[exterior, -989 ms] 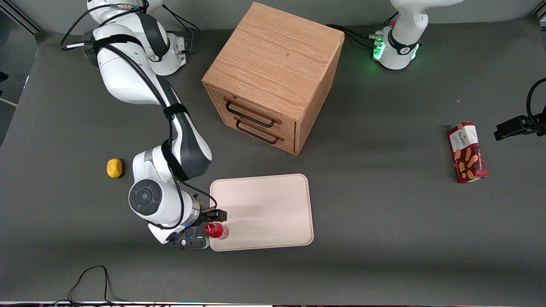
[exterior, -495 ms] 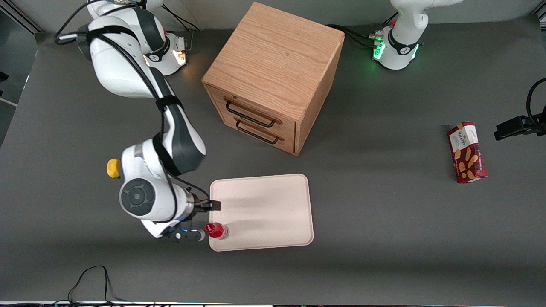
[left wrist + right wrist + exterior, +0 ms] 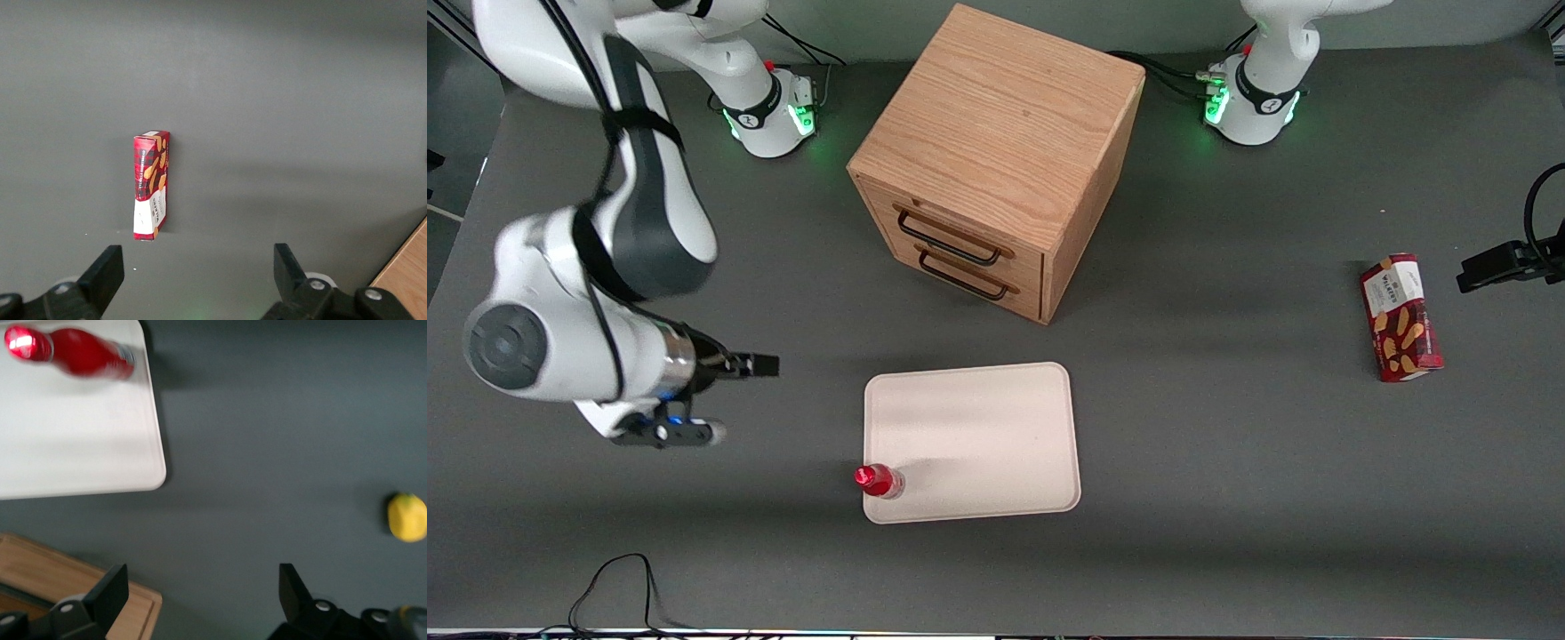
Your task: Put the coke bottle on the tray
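The coke bottle (image 3: 879,481) is small and red with a red cap. It stands upright on the cream-white tray (image 3: 978,427), in the tray's corner nearest the front camera at the working arm's end. Nothing holds it. My gripper (image 3: 736,400) hangs open and empty above the bare table, well away from the tray toward the working arm's end. The right wrist view shows the coke bottle (image 3: 73,352) on the tray (image 3: 80,433), far from my open gripper (image 3: 203,590).
A wooden cabinet (image 3: 996,151) with two drawers stands farther from the front camera than the tray. A small yellow lump (image 3: 407,517) lies on the table near my gripper. A red biscuit box (image 3: 1400,317) lies toward the parked arm's end.
My gripper let go of the coke bottle and pulled back and up from the tray toward the working arm's end. The bottle stayed standing on the tray's corner.
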{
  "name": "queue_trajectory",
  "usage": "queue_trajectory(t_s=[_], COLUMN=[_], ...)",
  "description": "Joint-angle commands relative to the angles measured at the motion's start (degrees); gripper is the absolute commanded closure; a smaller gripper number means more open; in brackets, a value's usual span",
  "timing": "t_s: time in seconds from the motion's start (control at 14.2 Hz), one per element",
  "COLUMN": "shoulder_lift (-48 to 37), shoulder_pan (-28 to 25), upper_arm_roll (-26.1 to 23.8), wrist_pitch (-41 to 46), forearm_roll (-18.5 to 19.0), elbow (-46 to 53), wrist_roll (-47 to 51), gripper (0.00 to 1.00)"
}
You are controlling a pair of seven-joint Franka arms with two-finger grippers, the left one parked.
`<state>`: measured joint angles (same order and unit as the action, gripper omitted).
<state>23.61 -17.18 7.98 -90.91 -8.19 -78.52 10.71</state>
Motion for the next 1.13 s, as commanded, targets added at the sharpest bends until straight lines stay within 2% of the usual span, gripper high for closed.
queue_trajectory(t_s=[0.0,0.14,0.28,0.42,0.49,0.92,1.06], shoulder_lift=[-14.18,-18.23,-21.83,-25.87,-26.68,-25.54,-25.54], shoulder_pan=[-0.58,-0.58,-0.49,-0.49,0.99,6.89,6.72], upper_arm_roll=[0.72,0.72,1.59,3.18,3.36,1.51,0.9], wrist_pitch=[-0.77,1.95,3.02,3.2,3.28,4.08,4.25], forearm_roll=[1.94,4.93,5.03,5.12,5.29,5.82,9.58], elbow=[-14.54,-17.01,-19.12,-22.97,-23.69,-19.49,-18.87], wrist_roll=[-2.36,-2.54,-2.71,-7.17,-7.37,-7.11,-7.37], gripper=[0.0,0.0,0.0,0.0,0.0,0.0,0.0])
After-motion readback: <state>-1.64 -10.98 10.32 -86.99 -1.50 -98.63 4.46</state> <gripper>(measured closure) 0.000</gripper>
